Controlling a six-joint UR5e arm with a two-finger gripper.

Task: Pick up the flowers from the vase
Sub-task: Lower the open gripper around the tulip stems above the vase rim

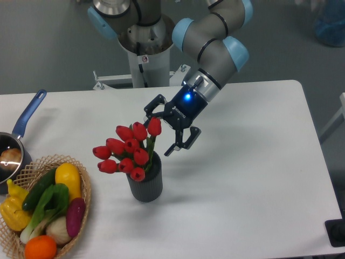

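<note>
Open tool point(160, 130) partly hidden behind flowers point(128, 149)

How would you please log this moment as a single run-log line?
phase: approach | gripper: open, beside top tulip | flowers: in vase, ungrasped

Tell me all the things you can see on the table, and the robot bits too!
flowers: one bunch, red, standing in the vase.
vase: one, dark grey, middle of the table.
basket: one, wicker, front left, full of colourful vegetables.
saucepan: one, blue handle, left edge.
arm: one, grey and light blue, reaching from behind.
gripper: one, black, open, right beside the top flower.
</note>
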